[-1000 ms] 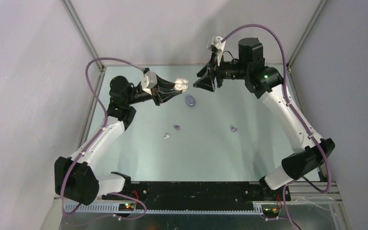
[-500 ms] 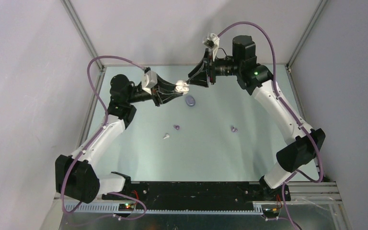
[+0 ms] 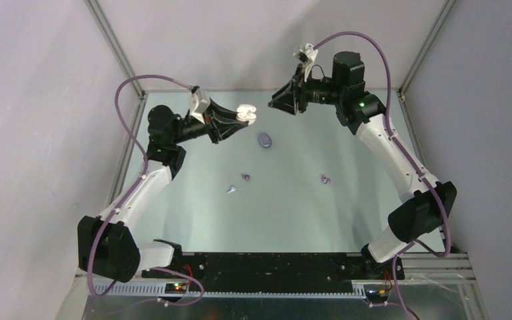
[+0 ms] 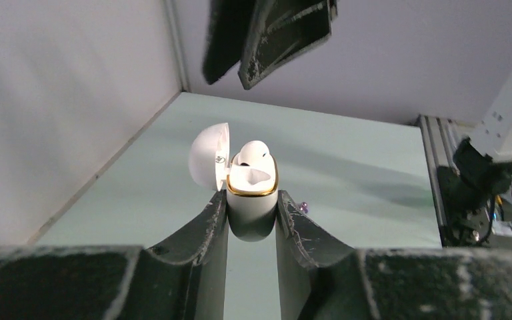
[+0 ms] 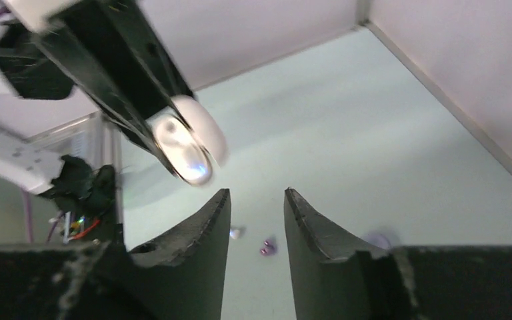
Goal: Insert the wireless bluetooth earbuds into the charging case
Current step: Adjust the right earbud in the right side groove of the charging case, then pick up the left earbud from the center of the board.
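Note:
My left gripper is shut on the open white charging case and holds it above the table's back. Its lid hangs open to the left, and one white earbud sits in the case. My right gripper is open and empty, just right of the case; its fingers show above the case in the left wrist view. On the table lie a white earbud and two purple earbuds. The right wrist view shows the held case up left of my right gripper.
A closed purple case lies on the table below the two grippers. Grey walls and metal frame posts close in the back and sides. The arm bases and a black rail run along the near edge.
My right gripper reached in to the white case half a second ago and has now drawn back to the right. My left gripper has moved the case slightly left.

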